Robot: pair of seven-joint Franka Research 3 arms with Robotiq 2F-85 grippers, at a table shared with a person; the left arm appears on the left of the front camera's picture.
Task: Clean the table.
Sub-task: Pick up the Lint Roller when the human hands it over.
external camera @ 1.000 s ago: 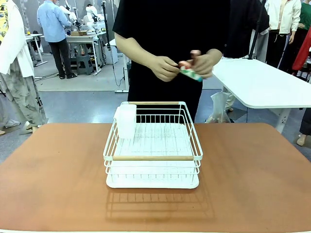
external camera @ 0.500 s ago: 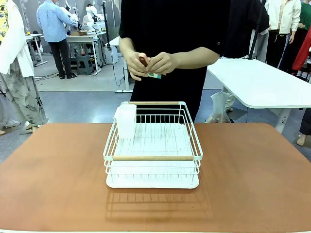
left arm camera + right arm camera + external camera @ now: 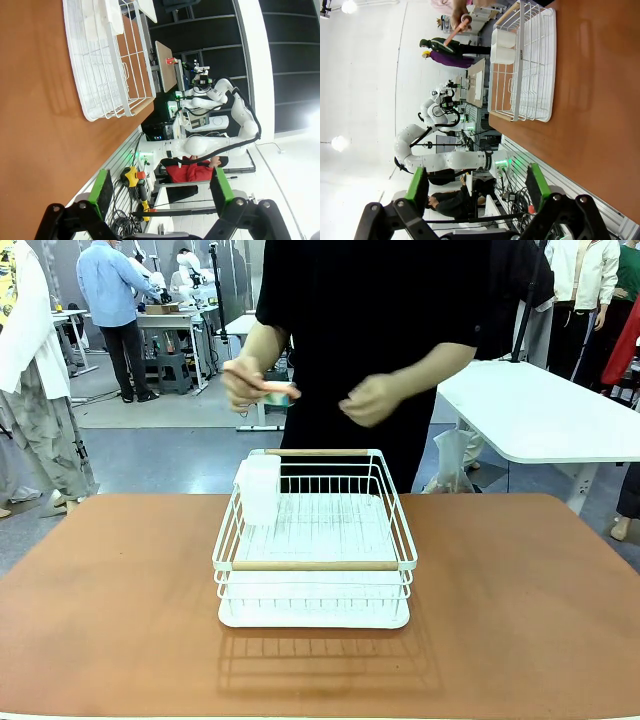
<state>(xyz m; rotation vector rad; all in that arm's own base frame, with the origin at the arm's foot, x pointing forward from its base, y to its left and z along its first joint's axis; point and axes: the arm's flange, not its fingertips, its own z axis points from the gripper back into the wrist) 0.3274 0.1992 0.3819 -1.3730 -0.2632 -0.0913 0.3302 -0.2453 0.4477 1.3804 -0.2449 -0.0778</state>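
Observation:
The reddish-brown table [image 3: 520, 590] carries a white wire dish rack [image 3: 315, 540] with wooden handles at its middle. A white cup [image 3: 260, 488] hangs at the rack's far left corner. Behind the far edge stands a person in black, whose hand [image 3: 245, 380] holds a thin pinkish object [image 3: 278, 387] above the rack's left side. My left gripper [image 3: 161, 192] is open and off the table's side, with the table [image 3: 35, 125] and rack [image 3: 105, 60] ahead of it. My right gripper [image 3: 477, 190] is also open, facing the table [image 3: 600, 100] and rack [image 3: 522, 65].
A white table [image 3: 540, 410] stands behind at the right. Wide bare tabletop lies left, right and in front of the rack. Other people stand far back on the left and right.
The person's hands, which were together over a small green-and-white item, have come apart. One hand now holds a pinkish object out to the picture's left. Rack and grippers are unmoved.

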